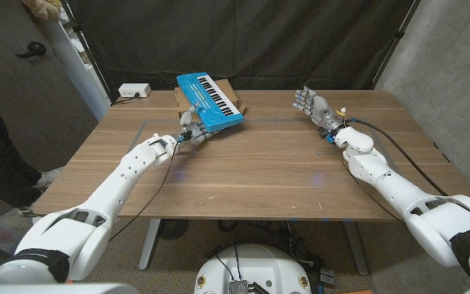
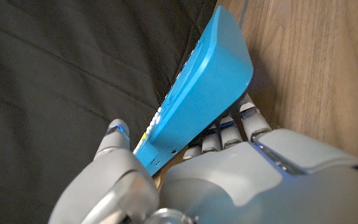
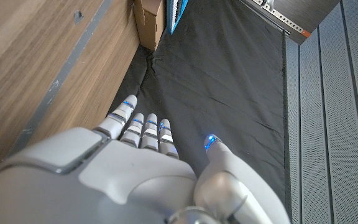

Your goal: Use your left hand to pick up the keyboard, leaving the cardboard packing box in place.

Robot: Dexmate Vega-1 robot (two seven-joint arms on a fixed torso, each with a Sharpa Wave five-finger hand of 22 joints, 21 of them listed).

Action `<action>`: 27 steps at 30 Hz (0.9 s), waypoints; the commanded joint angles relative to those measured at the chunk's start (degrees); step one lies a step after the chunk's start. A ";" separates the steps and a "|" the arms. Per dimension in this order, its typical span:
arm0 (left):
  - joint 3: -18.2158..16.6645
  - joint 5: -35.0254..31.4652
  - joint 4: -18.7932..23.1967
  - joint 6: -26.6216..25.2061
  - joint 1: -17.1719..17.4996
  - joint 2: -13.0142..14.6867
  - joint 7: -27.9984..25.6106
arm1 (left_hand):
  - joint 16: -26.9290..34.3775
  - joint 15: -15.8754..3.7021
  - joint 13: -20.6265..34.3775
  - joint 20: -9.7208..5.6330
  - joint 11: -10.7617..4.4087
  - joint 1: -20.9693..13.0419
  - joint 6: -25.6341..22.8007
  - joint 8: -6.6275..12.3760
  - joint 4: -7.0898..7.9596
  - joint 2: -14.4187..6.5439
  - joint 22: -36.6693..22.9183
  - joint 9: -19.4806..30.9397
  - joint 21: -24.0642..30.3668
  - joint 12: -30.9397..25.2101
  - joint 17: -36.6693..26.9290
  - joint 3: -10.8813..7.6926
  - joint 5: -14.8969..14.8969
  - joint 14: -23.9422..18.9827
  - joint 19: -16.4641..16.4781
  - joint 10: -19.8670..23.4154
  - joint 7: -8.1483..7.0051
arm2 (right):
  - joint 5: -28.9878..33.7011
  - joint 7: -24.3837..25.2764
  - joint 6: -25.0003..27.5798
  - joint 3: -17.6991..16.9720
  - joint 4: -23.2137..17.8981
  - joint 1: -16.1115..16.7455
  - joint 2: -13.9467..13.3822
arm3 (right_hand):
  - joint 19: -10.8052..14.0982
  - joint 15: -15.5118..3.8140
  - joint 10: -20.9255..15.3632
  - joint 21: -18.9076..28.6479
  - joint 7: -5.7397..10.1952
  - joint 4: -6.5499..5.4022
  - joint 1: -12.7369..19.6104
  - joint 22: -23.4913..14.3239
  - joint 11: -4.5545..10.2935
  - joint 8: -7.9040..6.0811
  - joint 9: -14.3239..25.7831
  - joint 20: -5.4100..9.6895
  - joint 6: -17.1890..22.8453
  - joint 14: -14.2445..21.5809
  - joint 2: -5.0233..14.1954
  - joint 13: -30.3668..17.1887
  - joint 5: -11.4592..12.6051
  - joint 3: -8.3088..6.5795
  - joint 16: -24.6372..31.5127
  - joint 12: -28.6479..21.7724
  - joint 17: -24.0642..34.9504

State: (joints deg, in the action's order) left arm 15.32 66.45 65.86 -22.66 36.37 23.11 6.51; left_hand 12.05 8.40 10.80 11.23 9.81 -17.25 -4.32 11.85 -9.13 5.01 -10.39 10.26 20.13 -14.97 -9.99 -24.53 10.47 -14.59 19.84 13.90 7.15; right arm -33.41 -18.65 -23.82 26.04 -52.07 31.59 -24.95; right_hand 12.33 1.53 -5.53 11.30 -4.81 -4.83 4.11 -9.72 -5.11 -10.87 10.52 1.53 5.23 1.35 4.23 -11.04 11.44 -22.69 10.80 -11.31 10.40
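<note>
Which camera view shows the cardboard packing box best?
The head view: the cardboard packing box sits on the table behind the blue keyboard, partly hidden. The right wrist view shows one corner; the left wrist view, just a sliver at most.

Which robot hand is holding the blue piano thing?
The left hand grips the blue keyboard by its end. The right hand holds nothing and stands apart on the table's other side.

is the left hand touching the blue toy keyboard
Touching. The left wrist view shows the left hand gripping the blue toy keyboard, fingers behind its back, thumb on its front.
</note>
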 commanded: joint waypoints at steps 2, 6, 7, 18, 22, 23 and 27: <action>1.12 -1.29 0.08 -1.54 -1.99 -0.05 -2.50 | -0.11 0.05 0.12 -0.01 -0.07 -0.33 -0.69 -0.04 0.14 0.85 -0.17 0.20 0.48 0.00 -0.16 0.49 0.25 -1.01 1.41 0.88 4.42 | -0.45 -0.17 -0.42 -0.44 -0.02 0.61 -0.23 | 0.43 0.14 -0.52 0.13 0.19 -0.13 -0.13 -0.23 0.02 -0.35 0.14 -0.07 0.60 0.44 -0.54 -0.17 0.23 0.09 0.22 -0.33 0.18; 0.78 -1.04 1.46 -3.82 -2.19 -0.63 -9.55 | 0.41 -0.31 0.21 -0.01 -0.87 -4.43 -5.14 0.81 -0.28 0.60 -0.17 0.40 1.16 -0.59 -0.17 -0.06 0.47 -5.90 6.68 6.10 3.69 | -0.54 -0.20 -0.53 -0.55 0.02 0.73 -0.31 | 0.43 0.12 -0.54 0.12 0.16 -0.11 -0.13 -0.23 -0.02 -0.34 0.14 -0.09 0.62 0.46 -0.55 -0.17 0.24 0.11 0.21 -0.32 0.18; 0.75 -1.01 1.50 -3.89 -2.18 -0.66 -9.75 | 0.67 -0.78 0.21 -0.35 -1.28 -5.86 -7.14 1.15 -0.32 0.60 -0.18 0.47 1.62 -0.76 -0.14 -0.20 0.28 -8.05 8.99 7.80 4.18 | -0.54 -0.20 -0.54 -0.55 0.03 0.73 -0.31 | 0.43 0.15 -0.52 0.11 0.15 -0.10 -0.13 -0.23 0.01 -0.34 0.14 -0.09 0.63 0.46 -0.56 -0.17 0.25 0.12 0.21 -0.31 0.18; -0.86 1.62 4.10 -10.65 -2.90 -2.89 -31.16 | 2.58 -8.80 0.21 -7.19 -8.98 -21.97 -33.40 4.56 -0.36 -0.63 -0.53 1.20 6.76 -4.65 0.02 -2.28 -0.11 -33.08 29.67 32.85 3.57 | -0.36 -0.72 -1.27 -0.48 1.18 0.23 -0.10 | 0.48 0.13 -0.67 0.11 0.13 -0.01 -0.12 -0.23 0.01 -0.37 0.14 -0.16 0.77 0.68 -0.68 -0.17 0.28 0.20 0.25 -0.34 0.15; -1.11 1.46 4.60 -10.05 -2.71 -3.65 -34.67 | 3.01 -11.17 0.25 -9.12 -11.05 -25.73 -37.74 5.00 -0.73 -0.72 -0.56 1.40 8.20 -5.38 0.00 -3.09 0.21 -38.14 33.52 37.70 2.09 | -0.38 -0.72 -1.11 -0.47 1.27 0.15 -0.07 | 0.49 0.05 -0.82 0.10 0.12 0.04 -0.09 -0.23 0.04 -0.37 0.14 -0.15 0.80 0.75 -0.70 -0.17 0.30 0.22 0.26 -0.38 0.14; -1.13 1.32 4.93 -9.91 -2.60 -3.79 -35.80 | 3.09 -11.79 0.29 -9.70 -11.62 -26.67 -39.00 5.18 -0.74 -0.85 -0.58 1.47 8.71 -5.57 0.01 -3.34 0.28 -39.37 34.79 38.89 1.74 | -0.38 -0.73 -1.12 -0.47 1.28 0.15 -0.06 | 0.50 0.06 -0.78 0.11 0.14 0.05 -0.08 -0.23 0.04 -0.36 0.14 -0.18 0.79 0.76 -0.70 -0.17 0.30 0.22 0.26 -0.36 0.14; -1.39 0.94 6.23 -8.81 -1.91 -4.25 -38.86 | 3.83 -14.27 0.39 -11.75 -13.45 -30.84 -42.06 5.41 -1.06 -2.38 -0.65 1.73 10.26 -6.11 -0.17 -4.78 0.65 -43.88 38.20 42.54 0.83 | -0.33 -0.53 -1.25 -0.53 1.19 0.25 -0.11 | 0.52 0.07 -0.84 0.10 0.13 0.09 -0.06 -0.23 0.03 -0.36 0.14 -0.19 0.82 0.81 -0.71 -0.17 0.32 0.22 0.26 -0.37 0.13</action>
State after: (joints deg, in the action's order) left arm 14.53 67.55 70.16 -31.21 33.89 20.29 -21.03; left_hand 15.29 -4.15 10.76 0.79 -0.52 -43.73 -44.59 16.80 -9.97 5.48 -10.76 11.61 29.29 -20.50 -9.88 -28.22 10.63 -55.64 55.81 52.12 8.47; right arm -33.81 -19.23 -24.85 25.57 -51.10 31.97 -25.10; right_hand 12.54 1.73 -5.84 11.30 -4.61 -4.83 3.81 -9.72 -4.81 -10.87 10.52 1.32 5.43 1.54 3.93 -11.04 11.44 -22.69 10.80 -11.31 10.40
